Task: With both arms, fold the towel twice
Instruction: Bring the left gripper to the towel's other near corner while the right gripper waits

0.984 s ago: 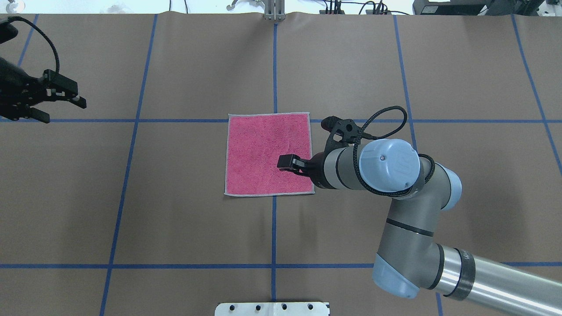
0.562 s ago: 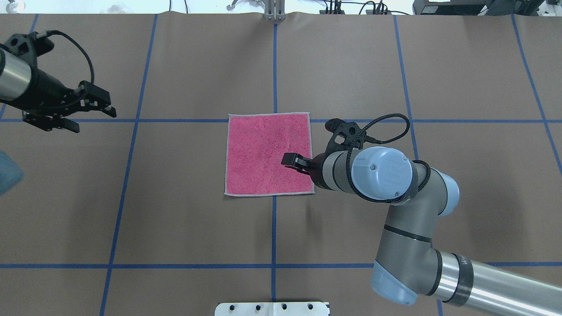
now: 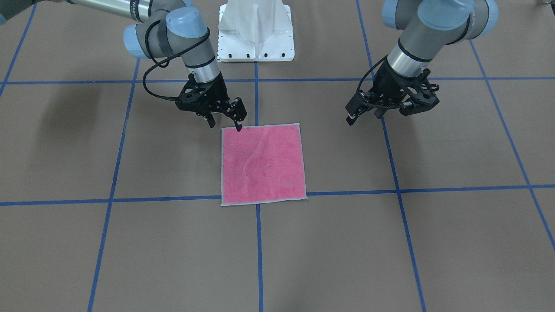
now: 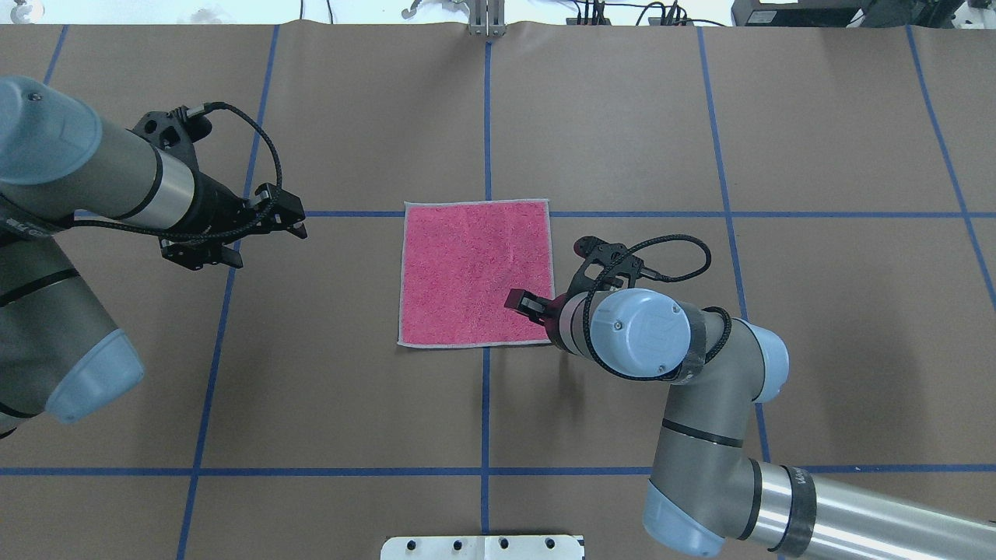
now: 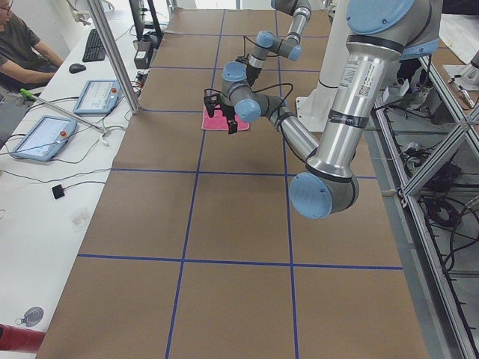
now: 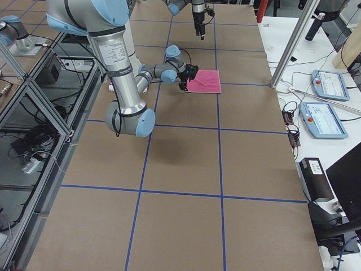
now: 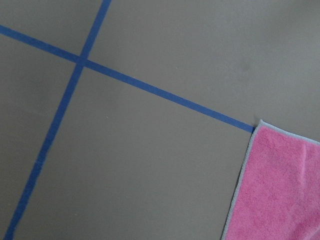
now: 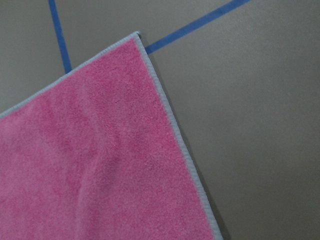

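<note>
Square pink terry towel (image 3: 260,164), soft and limp: pinch the corner just beneath the released right end effector (image 3: 225,126); left end effector (image 3: 363,118) likewise released.

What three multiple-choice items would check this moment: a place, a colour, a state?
1. Relative to the towel, where is the right gripper? A above its centre; B far from it; C at one corner.
2. Which colour faces up on the towel? A grey; B pink; C blue.
3. How does the towel lie? A flat, unfolded; B folded once; C lifted.
Answers: 1 C, the front view shows it at the corner; 2 B, pink in every view; 3 A, one flat square layer.
</note>
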Action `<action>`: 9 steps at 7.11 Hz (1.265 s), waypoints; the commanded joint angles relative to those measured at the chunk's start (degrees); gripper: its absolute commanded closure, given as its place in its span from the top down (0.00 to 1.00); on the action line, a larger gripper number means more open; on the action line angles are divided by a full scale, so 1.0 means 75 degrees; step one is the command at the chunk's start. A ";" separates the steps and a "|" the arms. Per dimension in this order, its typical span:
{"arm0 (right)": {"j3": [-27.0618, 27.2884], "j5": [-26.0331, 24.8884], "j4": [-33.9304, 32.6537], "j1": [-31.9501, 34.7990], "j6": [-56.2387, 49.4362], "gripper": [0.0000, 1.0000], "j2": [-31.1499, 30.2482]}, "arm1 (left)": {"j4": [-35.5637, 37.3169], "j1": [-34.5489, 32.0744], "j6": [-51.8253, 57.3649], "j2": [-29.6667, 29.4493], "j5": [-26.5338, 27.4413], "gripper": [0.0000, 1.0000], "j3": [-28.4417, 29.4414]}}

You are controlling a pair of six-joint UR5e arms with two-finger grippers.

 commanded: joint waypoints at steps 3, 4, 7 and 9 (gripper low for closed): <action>-0.0293 0.0010 -0.0275 -0.0126 -0.0045 0.65 0.0156 | 0.0012 0.0053 -0.0066 -0.0012 0.0060 1.00 -0.0024; -0.0329 0.0021 -0.0287 -0.0126 -0.0045 0.63 0.0181 | 0.0012 0.0042 -0.0066 -0.0012 0.0049 1.00 -0.0024; -0.0376 0.0021 -0.0380 -0.0126 -0.0045 0.55 0.0181 | 0.0024 0.0053 -0.0066 -0.0012 0.0049 1.00 -0.0024; -0.0364 0.0021 -0.0369 -0.0115 -0.0045 0.25 0.0181 | 0.0036 0.0053 -0.0066 -0.0001 0.0048 1.00 -0.0013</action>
